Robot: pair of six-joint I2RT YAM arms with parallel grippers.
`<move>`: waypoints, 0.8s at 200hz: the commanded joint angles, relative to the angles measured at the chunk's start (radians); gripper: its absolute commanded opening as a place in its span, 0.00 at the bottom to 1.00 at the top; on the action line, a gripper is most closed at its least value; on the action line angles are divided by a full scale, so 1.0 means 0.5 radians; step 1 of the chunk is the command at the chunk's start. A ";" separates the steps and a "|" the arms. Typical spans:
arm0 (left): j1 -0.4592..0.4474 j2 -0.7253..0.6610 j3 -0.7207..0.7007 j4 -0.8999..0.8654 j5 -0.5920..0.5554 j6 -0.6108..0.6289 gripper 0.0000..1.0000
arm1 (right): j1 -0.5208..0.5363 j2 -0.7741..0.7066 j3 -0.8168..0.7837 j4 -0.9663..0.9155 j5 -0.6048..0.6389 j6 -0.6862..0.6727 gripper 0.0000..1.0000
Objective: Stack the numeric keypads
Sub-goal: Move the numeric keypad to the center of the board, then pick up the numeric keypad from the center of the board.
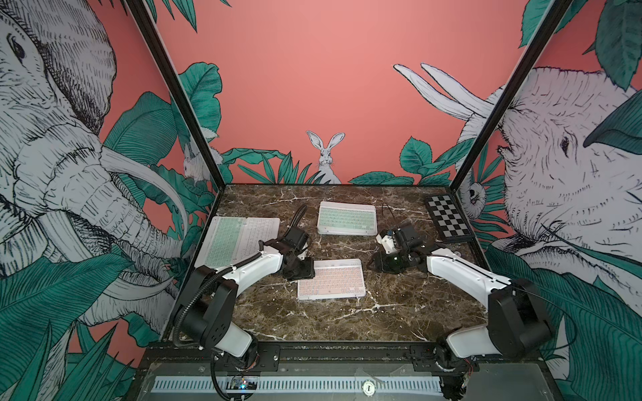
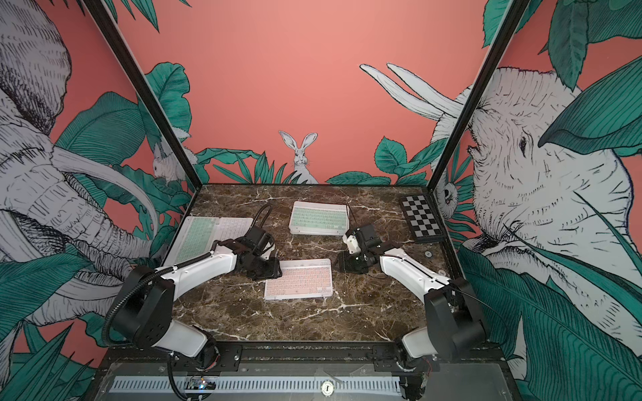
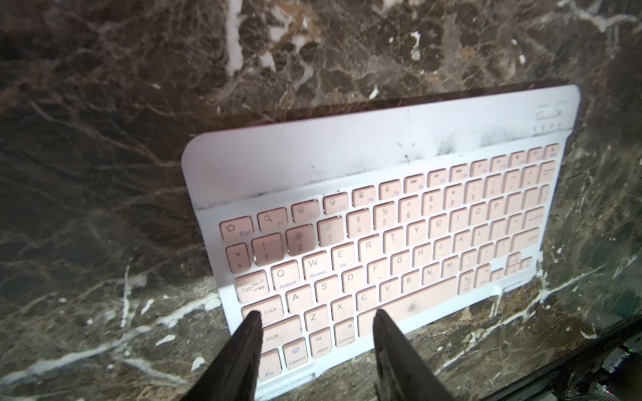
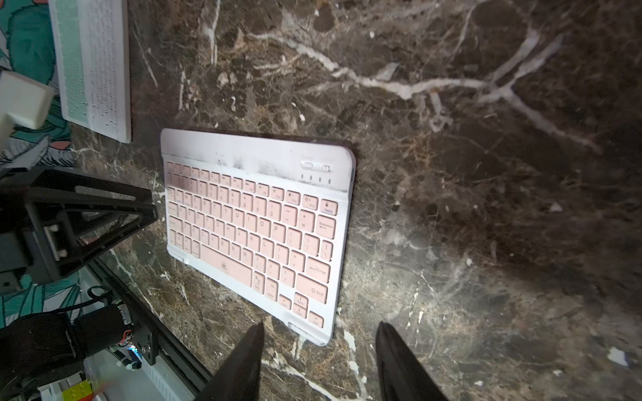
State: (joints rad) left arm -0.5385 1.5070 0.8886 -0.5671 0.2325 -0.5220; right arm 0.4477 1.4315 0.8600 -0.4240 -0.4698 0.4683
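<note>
**Pink keypad lined up for pickup**

Nearest: pink keypad [image 1: 331, 279] lies flat, front-centre on the marble table [image 1: 330, 319]. Left gripper [image 3: 316, 316] has its jaws apart and empty, tips over the left-end keys; contact unclear. Right gripper [image 4: 319, 326] is likewise agape, over bare marble just off the keypad's other end.

Judged: approach to grasp. Next comes an edge grip, then a carry.

Mid-left: mint keypad [image 1: 222, 241] beside white keypad [image 1: 258, 231].

Far: mint-topped stack [image 1: 347, 218] and checkered board [image 1: 448, 217].

Only the wrist views show the finger gaps. Only the top views show the stack.

Top views evenly lit, edges bowed; wrist views dim and soft, bright patch washing out pink keyboard [image 3: 375, 236], tabletop [image 3: 104, 139] dark.
</note>
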 commanded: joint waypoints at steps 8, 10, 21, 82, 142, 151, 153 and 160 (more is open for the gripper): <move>0.001 -0.038 -0.049 -0.078 0.019 0.042 0.54 | 0.065 0.041 -0.017 0.011 0.142 0.046 0.52; 0.000 -0.036 -0.052 -0.079 0.020 0.043 0.54 | 0.067 0.044 -0.016 0.012 0.142 0.045 0.52; -0.002 -0.030 -0.060 -0.078 0.023 0.054 0.54 | 0.078 0.072 -0.026 0.027 0.133 0.057 0.52; 0.000 -0.049 -0.129 -0.116 -0.042 0.104 0.54 | 0.166 0.190 -0.024 0.105 0.180 0.124 0.53; -0.001 -0.006 -0.158 -0.073 -0.062 0.126 0.54 | 0.230 0.265 -0.031 0.147 0.235 0.215 0.53; 0.000 0.001 -0.157 -0.074 -0.069 0.131 0.54 | 0.237 0.272 -0.035 0.156 0.240 0.236 0.53; 0.000 0.001 -0.158 -0.073 -0.069 0.133 0.54 | 0.238 0.275 -0.035 0.157 0.242 0.239 0.53; 0.000 0.005 -0.157 -0.075 -0.076 0.139 0.54 | 0.242 0.277 -0.040 0.163 0.250 0.255 0.53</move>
State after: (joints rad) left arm -0.5385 1.5070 0.8227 -0.5953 0.2161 -0.4721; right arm 0.5571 1.5532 0.8536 -0.3683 -0.3767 0.5591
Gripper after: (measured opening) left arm 0.537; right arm 0.525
